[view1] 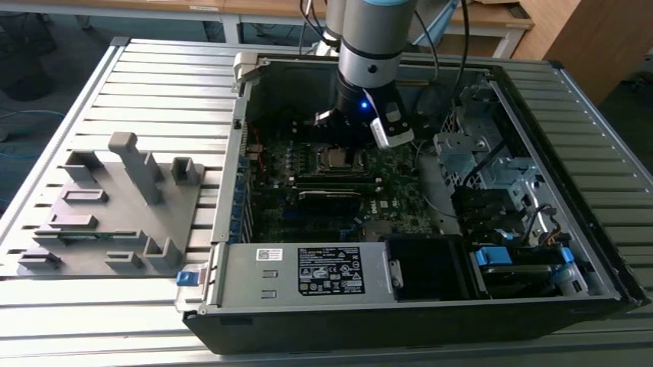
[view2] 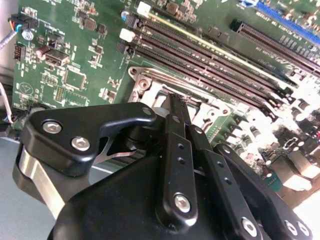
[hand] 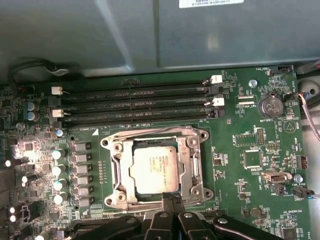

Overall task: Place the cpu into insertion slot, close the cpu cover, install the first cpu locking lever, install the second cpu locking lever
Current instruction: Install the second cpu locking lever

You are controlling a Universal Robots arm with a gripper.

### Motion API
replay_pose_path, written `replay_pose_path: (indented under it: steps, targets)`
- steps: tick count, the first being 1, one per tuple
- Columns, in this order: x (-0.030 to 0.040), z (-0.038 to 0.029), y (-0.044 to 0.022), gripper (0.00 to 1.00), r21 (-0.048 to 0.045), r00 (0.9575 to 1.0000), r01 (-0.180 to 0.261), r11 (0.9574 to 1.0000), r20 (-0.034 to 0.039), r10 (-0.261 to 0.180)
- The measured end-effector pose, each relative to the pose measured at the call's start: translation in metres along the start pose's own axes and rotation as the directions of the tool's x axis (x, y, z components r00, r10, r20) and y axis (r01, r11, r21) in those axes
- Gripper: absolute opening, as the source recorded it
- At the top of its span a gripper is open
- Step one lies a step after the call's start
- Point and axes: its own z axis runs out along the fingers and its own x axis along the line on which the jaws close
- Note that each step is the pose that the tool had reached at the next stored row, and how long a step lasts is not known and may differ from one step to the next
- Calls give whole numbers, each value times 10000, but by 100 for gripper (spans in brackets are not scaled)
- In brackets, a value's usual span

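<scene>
My black metal pincer (hand: 171,199) is clenched, fingertips together, grasping nothing, at the six o'clock edge of the thin silvery cover frame (hand: 194,161). The small square silver-grey cpu (hand: 156,169) lies flat inside the metal-rimmed insertion slot (hand: 120,165) on the green motherboard (hand: 250,145).

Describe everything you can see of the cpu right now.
The cpu is a small flat square chip with a pale silvery metal face bearing faint print. In the first wrist view it lies flat in the insertion slot on the green motherboard, framed by the silvery cpu cover around its edges. The black hand sits at the socket's edge with its fingers together, apparently not gripping the chip.
</scene>
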Motion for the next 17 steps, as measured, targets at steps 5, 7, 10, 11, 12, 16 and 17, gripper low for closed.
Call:
replay_pose_path:
  steps: [5, 7, 10, 11, 12, 16, 17]
  targets:
    - [49, 7, 32, 10, 2, 10000, 1, 10000, 2, -1]
    - [69, 10, 49, 10, 3, 10000, 0, 10000, 3, 0]
    - [97, 14, 77, 10, 7, 10000, 0, 10000, 4, 0]
    - [105, 16, 88, 10, 8, 10000, 0, 10000, 4, 0]
    - [113, 18, 99, 10, 10, 10000, 0, 10000, 5, 0]
    - [115, 20, 114, 10, 20, 10000, 0, 10000, 5, 0]
    - [115, 20, 117, 10, 23, 10000, 0, 10000, 4, 0]
